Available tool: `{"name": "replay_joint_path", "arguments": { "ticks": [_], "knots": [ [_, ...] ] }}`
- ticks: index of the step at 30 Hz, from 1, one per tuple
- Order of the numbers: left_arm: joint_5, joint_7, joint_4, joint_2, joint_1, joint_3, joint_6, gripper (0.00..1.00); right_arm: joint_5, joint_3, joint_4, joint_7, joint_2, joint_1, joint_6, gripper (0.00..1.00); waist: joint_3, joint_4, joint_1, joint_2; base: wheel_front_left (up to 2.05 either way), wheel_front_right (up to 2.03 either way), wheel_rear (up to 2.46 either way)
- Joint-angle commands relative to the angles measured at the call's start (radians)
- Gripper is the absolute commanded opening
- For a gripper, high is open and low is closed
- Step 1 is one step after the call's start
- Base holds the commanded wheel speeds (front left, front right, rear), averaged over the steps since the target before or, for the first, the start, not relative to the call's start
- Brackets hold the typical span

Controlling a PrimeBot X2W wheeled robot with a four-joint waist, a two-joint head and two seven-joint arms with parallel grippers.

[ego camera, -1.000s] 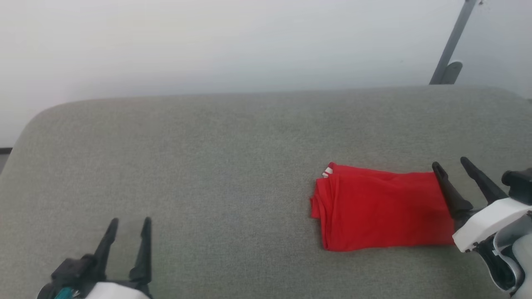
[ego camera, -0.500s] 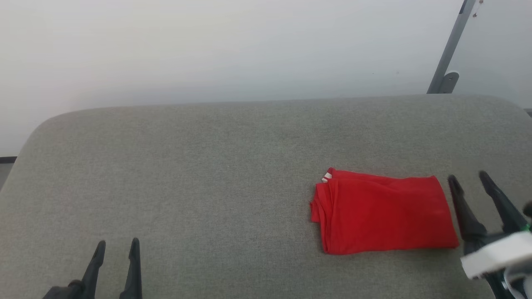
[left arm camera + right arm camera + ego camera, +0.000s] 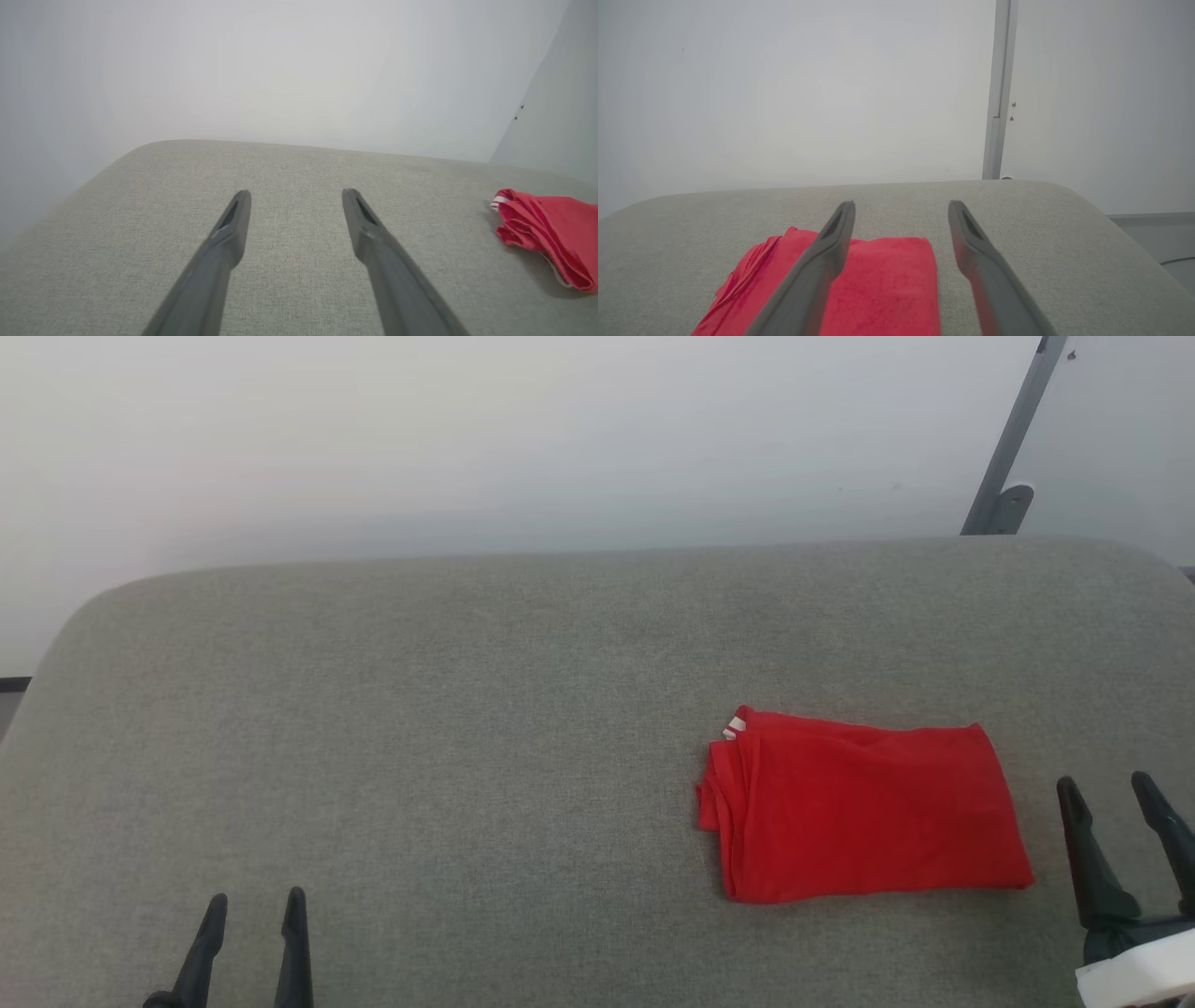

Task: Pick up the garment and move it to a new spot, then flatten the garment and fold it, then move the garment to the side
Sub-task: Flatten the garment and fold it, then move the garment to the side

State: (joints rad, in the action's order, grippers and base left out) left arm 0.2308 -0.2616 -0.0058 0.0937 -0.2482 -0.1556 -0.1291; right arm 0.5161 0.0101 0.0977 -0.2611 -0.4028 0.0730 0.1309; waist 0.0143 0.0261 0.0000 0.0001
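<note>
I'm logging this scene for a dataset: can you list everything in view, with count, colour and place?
garment: one, red with white trim at its far left corner, folded, right part of the cushion.
cushion: one, grey, across the foreground.
wall: one, pale grey, behind the cushion.
pole: one, grey, upper right by the wall.
left gripper: one, dark fingers, open and empty, lower left.
right gripper: one, dark fingers, open and empty, lower right, beside the garment, apart from it.
</note>
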Motion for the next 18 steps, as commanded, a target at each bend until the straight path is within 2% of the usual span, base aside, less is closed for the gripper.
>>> {"name": "replay_joint_path", "arguments": {
  "ticks": [1,18],
  "knots": [
    [-0.007,-0.004,-0.006,0.000,-0.010,-0.002,-0.002,1.00,-0.008,0.002,-0.008,-0.005,0.007,0.006,-0.001,1.00,-0.003,-0.002,0.0000,-0.0001,0.00,0.00,0.00],
    [-0.012,-0.004,0.010,-0.011,0.023,0.019,-0.002,1.00,-0.005,0.005,-0.011,0.025,-0.001,-0.027,-0.001,1.00,-0.008,-0.019,0.0000,-0.0001,0.00,0.00,0.00]
  ]
}}
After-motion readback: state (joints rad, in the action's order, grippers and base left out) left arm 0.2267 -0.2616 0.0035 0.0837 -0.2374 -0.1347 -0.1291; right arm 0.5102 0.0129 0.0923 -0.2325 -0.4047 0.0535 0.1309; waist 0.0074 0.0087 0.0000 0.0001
